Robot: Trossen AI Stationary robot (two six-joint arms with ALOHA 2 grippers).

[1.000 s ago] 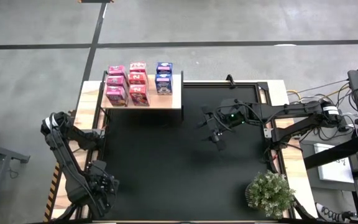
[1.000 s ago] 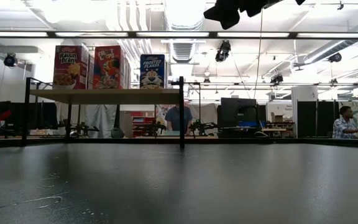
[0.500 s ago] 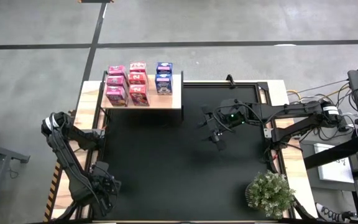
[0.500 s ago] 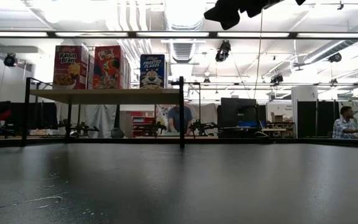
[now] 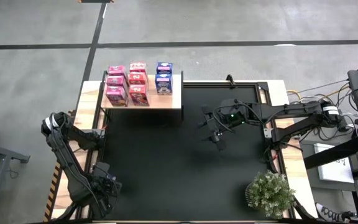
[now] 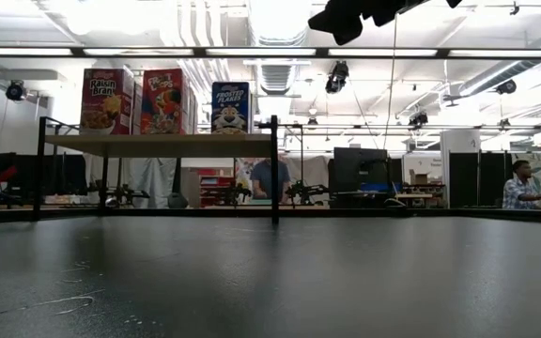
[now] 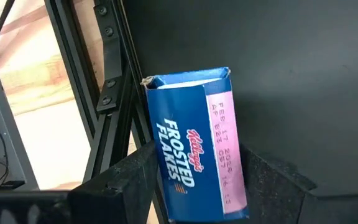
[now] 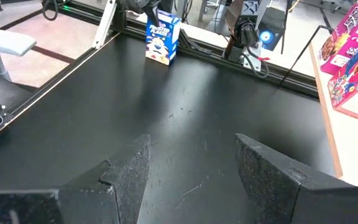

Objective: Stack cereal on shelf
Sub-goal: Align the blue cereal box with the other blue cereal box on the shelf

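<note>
A blue Frosted Flakes cereal box [image 7: 194,143] stands upright on the black mat near the table's near left edge; it also shows in the right wrist view [image 8: 163,30]. My left gripper [image 7: 197,186] is open around it, one finger close on either side, and shows at the near left in the high view [image 5: 106,185]. I cannot tell whether the fingers touch the box. My right gripper [image 5: 215,135] hangs open and empty above the middle right of the mat. The pale wooden shelf [image 5: 166,99] at the far left holds several pink and blue boxes [image 5: 135,81].
A potted plant [image 5: 270,193] stands at the near right corner. Black frame rails [image 7: 114,93] run along the mat's left edge beside the blue box. In the low view the shelf [image 6: 158,145] stands on thin dark legs. People sit in the room behind [image 6: 522,183].
</note>
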